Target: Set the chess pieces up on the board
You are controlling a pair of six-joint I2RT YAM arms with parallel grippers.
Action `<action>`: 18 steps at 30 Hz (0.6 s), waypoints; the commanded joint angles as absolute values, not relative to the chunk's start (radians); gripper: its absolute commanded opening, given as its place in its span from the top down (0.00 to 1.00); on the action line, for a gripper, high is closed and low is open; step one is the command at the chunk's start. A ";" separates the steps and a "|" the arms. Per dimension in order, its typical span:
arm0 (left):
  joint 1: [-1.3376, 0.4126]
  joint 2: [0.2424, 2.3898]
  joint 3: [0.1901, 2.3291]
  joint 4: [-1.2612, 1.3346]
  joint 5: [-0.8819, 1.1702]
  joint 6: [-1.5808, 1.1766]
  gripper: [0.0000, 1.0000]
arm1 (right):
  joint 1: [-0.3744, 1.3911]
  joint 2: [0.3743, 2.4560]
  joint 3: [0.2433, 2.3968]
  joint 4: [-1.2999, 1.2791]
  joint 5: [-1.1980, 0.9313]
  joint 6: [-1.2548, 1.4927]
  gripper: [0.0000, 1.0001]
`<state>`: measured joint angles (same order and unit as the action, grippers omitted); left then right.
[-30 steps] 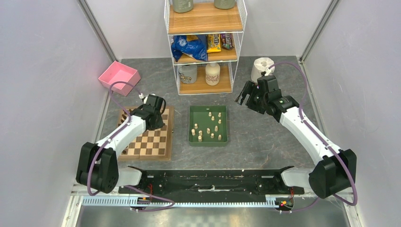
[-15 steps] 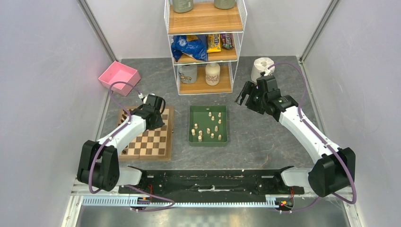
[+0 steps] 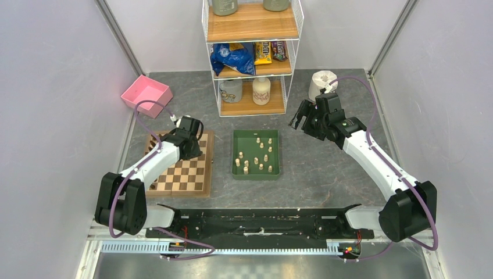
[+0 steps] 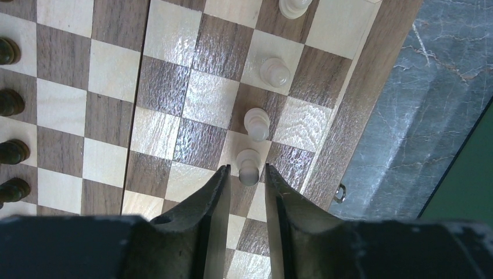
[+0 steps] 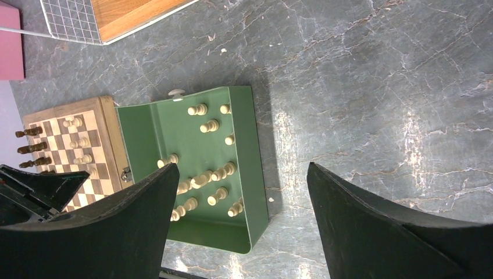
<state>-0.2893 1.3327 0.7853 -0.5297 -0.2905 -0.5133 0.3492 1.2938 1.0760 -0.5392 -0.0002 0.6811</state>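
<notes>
Top external, board (image 3: pixel 189 174): lower left of frame, well left of the green tray (image 3: pixel 256 174) at centre.
Right gripper (image 5: pixel 242 167): fingers spread wide, empty, over the grey table (image 5: pixel 378 116).
Left gripper (image 4: pixel 247 168): jaws slightly parted, pale pawn (image 4: pixel 248 161) standing between the tips with a thin gap each side.
Pale chess pieces (image 4: pixel 274 71): a line running up-frame from that pawn.
Dark chess pieces (image 4: pixel 10 152): left frame edge.

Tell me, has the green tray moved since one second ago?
No. The green tray keeps its place, just in front of the wire shelf and right of the board.
</notes>
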 commanded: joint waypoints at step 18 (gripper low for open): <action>-0.344 1.201 0.957 -0.530 -0.214 -0.408 0.40 | 0.347 1.292 1.114 -0.518 0.003 0.685 0.11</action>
